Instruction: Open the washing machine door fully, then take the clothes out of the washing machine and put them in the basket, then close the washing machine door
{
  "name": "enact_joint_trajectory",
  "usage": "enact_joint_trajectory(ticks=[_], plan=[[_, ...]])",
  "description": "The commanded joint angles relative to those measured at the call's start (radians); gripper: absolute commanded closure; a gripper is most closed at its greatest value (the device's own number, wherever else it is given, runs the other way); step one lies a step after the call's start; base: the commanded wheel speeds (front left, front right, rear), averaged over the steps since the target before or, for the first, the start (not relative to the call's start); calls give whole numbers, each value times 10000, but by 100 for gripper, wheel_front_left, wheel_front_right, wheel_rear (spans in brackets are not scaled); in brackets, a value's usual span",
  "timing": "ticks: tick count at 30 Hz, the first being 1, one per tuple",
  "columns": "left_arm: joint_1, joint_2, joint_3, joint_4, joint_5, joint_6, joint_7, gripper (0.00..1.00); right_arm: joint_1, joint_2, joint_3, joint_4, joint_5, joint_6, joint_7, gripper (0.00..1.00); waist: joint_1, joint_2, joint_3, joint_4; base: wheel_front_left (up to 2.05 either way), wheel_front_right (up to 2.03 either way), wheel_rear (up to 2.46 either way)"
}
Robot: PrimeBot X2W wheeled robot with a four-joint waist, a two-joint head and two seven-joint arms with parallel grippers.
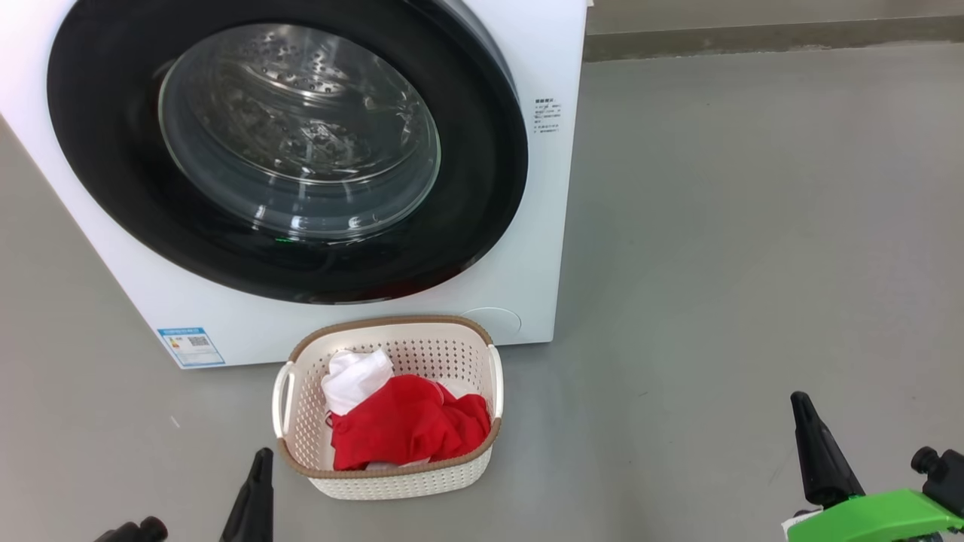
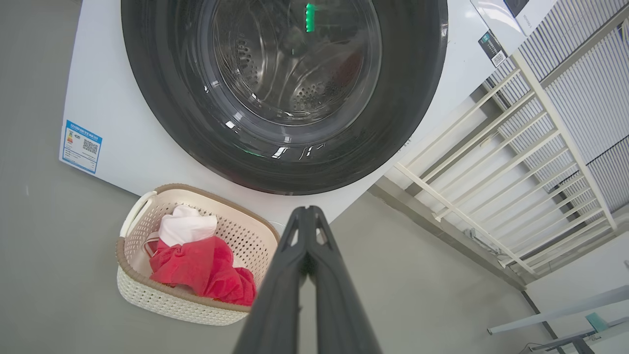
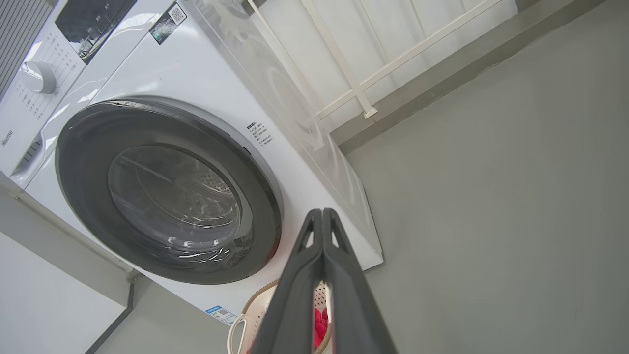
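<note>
The white washing machine (image 1: 527,226) stands on the floor with its black-rimmed door (image 1: 286,150) lying flat against the front, and steel drum holes show through the glass. Just before it sits the cream basket (image 1: 392,482) holding the clothes (image 1: 407,433), red garments with a white piece at the back left. My left gripper (image 1: 262,455) is shut and empty, close to the basket's front left corner. My right gripper (image 1: 798,403) is shut and empty too, well to the right over bare floor. Both wrist views show the fingers pressed together, left gripper (image 2: 307,210), right gripper (image 3: 322,212).
Grey floor (image 1: 753,226) stretches to the right of the machine. A white railing (image 2: 516,162) and a low kerb (image 1: 753,38) run behind it. A blue label (image 1: 190,346) sits low on the machine's front.
</note>
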Motion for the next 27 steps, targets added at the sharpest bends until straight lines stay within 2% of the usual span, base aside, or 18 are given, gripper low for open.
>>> enact_joint_trajectory(ticks=[1,27], plan=[[-424,111,240,-161,-278,-104,41,100,-494,-182,69,-197,317,-4,68,100,-1,0,5,3,0,0,0],[-857,136,598,252,-3224,-311,772,100,-987,-248,24,143,3294,-7,805,100,-1,0,107,77,0,0,0]])
